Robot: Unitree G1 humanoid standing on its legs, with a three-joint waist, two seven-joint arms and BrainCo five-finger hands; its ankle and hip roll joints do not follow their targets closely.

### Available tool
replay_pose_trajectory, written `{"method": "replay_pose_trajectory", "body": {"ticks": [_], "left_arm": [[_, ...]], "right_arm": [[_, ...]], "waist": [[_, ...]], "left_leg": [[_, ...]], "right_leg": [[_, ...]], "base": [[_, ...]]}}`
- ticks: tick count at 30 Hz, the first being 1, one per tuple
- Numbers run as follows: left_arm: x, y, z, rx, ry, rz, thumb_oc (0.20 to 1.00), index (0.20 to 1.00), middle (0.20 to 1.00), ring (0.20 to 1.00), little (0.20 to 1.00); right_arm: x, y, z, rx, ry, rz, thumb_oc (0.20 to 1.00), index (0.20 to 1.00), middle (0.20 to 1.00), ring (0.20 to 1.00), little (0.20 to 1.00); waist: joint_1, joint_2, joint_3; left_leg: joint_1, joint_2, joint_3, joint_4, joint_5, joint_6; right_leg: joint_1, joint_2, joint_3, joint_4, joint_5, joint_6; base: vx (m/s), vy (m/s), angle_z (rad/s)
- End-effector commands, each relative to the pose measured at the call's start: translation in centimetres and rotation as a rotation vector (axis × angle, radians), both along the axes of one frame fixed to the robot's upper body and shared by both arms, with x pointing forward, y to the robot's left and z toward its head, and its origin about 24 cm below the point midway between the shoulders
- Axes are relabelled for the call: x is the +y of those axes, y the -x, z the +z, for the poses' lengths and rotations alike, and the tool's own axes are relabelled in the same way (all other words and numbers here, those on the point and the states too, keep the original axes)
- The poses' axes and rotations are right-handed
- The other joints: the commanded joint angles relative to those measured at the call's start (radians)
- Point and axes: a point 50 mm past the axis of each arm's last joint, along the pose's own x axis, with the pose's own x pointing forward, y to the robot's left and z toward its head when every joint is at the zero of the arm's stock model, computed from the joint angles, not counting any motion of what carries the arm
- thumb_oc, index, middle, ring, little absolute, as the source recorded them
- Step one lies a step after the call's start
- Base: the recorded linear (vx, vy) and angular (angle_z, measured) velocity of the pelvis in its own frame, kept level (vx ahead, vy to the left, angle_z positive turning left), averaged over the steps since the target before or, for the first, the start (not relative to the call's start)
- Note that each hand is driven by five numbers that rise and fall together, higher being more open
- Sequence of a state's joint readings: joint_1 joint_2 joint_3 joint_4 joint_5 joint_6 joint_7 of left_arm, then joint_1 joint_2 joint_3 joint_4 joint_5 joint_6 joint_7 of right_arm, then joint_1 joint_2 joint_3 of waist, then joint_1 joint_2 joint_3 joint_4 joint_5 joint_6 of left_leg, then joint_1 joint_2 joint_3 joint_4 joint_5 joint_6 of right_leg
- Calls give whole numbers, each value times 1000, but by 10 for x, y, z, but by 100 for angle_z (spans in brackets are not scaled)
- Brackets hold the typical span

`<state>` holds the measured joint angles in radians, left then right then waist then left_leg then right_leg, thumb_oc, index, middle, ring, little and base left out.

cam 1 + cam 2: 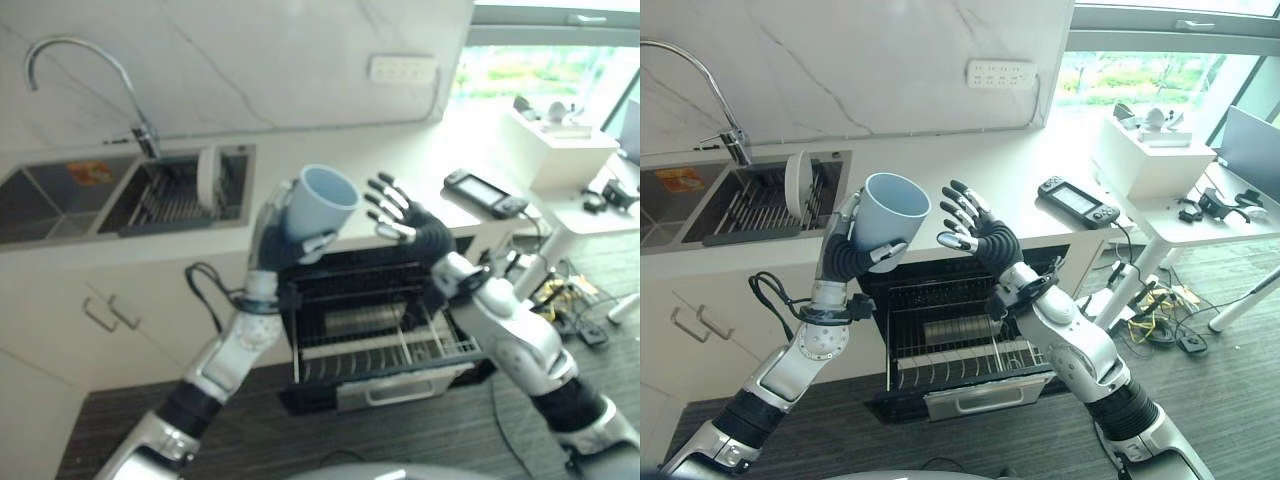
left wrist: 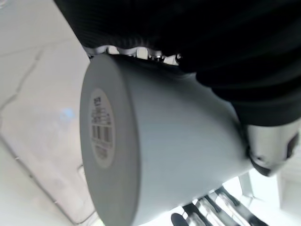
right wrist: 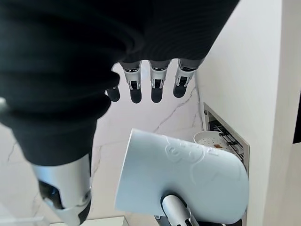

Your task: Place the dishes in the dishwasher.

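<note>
Mug (image 1: 890,218) position: you have the pale blue mug raised in the left hand (image 1: 845,250), held in the air above the open dishwasher (image 1: 960,345) and in front of the table (image 1: 1040,165) edge, tilted so its open mouth faces up and toward the head camera. In the left wrist view the fingers and thumb are curled round the mug body, and the flat base with its label (image 2: 102,127) faces away from the palm. Your right hand (image 1: 975,232) hovers just beside the mug, on its right, not touching it; its fingers (image 3: 156,84) are straight and spread apart, with the palm turned toward the mug. Below both hands, the dishwasher's lower rack (image 1: 975,365) is pulled out, with its wire tines visible. To your left, the sink (image 1: 60,200) is set into the table under a curved tap (image 1: 85,75); a dish rack (image 1: 755,210) sits in the basin nearest the mug, and a white plate (image 1: 797,180) stands upright in it on edge. To your right, a dark handheld device (image 1: 1078,202) lies on the table, well apart from both hands. A white socket strip (image 1: 1001,72) is fixed to the marbled wall behind.
</note>
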<state>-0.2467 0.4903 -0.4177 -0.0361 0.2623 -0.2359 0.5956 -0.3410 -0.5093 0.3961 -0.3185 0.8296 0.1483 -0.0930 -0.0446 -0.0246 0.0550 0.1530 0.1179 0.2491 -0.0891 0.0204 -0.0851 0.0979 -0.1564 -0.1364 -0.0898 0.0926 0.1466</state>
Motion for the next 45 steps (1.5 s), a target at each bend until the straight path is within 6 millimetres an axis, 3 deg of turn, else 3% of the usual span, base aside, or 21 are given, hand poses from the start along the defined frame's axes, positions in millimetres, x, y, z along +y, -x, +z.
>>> {"method": "replay_pose_trajectory", "body": {"ticks": [1, 19, 45], "left_arm": [[-14, -8, 42, -208, -54, -65, 200, 200, 200, 200, 200], [-35, 2, 43, -214, -71, -192, 200, 200, 200, 200, 200], [-15, 1, 24, -30, -96, -281, 200, 200, 200, 200, 200]], "right_arm": [[10, -8, 30, -77, -90, 39, 1000, 1000, 1000, 1000, 1000], [31, -6, 17, 17, -74, 119, 1000, 1000, 1000, 1000, 1000], [44, 2, 21, 6, -110, 177, 1000, 1000, 1000, 1000, 1000]], "waist": [[11, -18, -6], [16, -16, -6], [42, -7, -8]], "left_leg": [[16, 14, -90, 2, -61, 2], [11, 14, -100, 2, -61, 5], [13, 7, -109, 2, -60, 10]], "right_leg": [[2, -49, 10, 3, 4, 56], [4, -45, 13, 3, -2, 58], [5, -56, 14, 3, -5, 61]], "base": [[5, -4, 4], [3, -2, 2], [0, 0, 0]]}}
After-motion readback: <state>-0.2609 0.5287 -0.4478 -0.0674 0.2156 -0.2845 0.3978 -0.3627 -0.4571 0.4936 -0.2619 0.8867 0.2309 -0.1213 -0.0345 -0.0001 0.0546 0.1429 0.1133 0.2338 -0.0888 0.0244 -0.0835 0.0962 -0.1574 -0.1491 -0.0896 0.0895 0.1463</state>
